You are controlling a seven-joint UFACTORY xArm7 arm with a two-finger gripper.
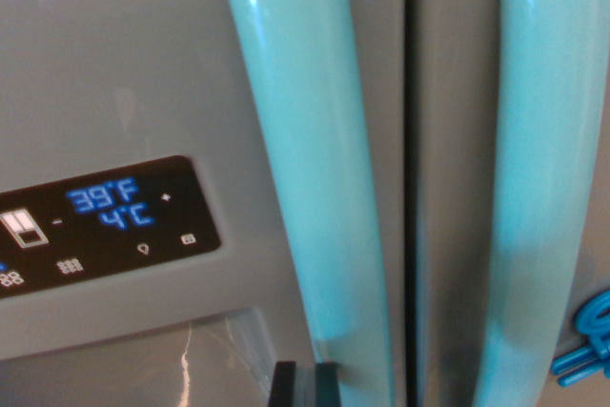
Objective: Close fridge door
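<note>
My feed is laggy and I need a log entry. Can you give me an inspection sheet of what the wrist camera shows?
Surface: grey fridge front, no table seen.
Job's things: two glossy teal vertical door handles; narrow dark seam between doors.
Clutter: blue plastic object at the wrist view's right edge, unidentifiable.
Tool: black parts at bottom edge; state unclear.
Cables: nothing seen.
Surroundings: black display panel reading 39°F, 4°C; dispenser recess below.

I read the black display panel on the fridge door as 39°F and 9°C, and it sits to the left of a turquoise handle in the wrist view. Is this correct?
Not quite. In the wrist view the display panel shows 39°F and 4°C, not 9°C. The rest holds: the panel is black, on the grey fridge door, and it sits to the left of a turquoise handle.
</note>
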